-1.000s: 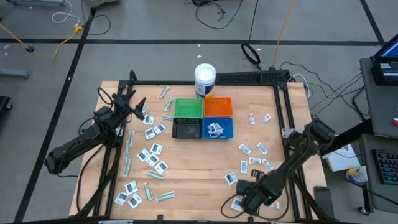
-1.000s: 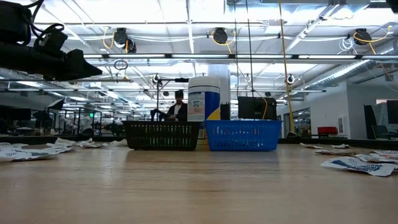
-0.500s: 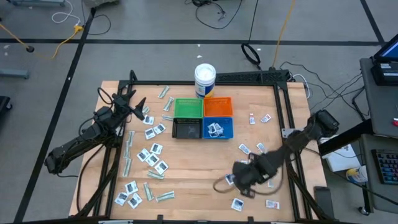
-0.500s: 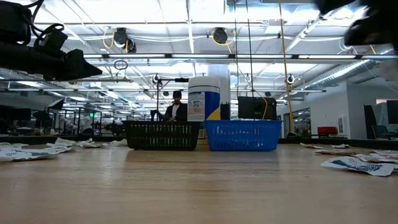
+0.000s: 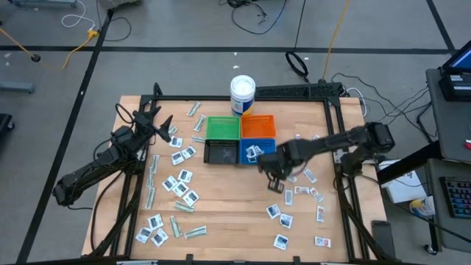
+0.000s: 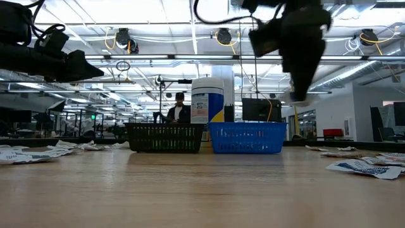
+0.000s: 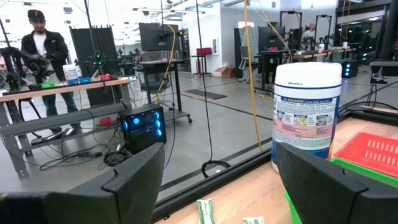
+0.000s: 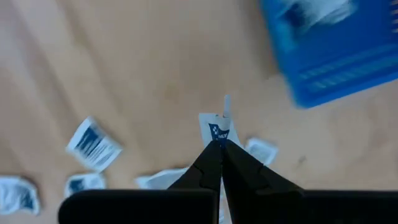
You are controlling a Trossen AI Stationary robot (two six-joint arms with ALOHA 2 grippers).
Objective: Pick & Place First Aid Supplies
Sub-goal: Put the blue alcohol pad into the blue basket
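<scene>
My left gripper (image 5: 163, 126) hangs over the left rear part of the light wooden table (image 5: 228, 199), its two dark fingers (image 7: 134, 180) spread wide apart with nothing between them. From its wrist camera I look between those fingers at the white cylindrical tub with a blue and pink label (image 7: 307, 115), which stands upright at the table's back edge, and at the slim pale-green strip packets (image 7: 206, 211) lying flat just ahead of me.

Below and beside this arm, the white square sachets with dark print (image 5: 179, 182) lie scattered flat across the left half of the table, mixed with more green strips.

In the middle stand four small square bins touching one another: the green bin (image 5: 222, 127) and the orange bin (image 5: 257, 126) at the back, the black mesh bin (image 5: 221, 152) and the blue mesh bin (image 5: 258, 153) in front. A few white sachets already lie inside the blue one.

My right gripper (image 5: 274, 179) hovers above the table just in front of the blue bin's right corner. Its fingertips (image 8: 219, 151) are pinched fully together on the small white sachet with blue print (image 8: 216, 130), which sticks out past the tips, lifted clear of the wood. More white sachets with blue and red print (image 5: 303, 193) lie loose on the right side of the table.
</scene>
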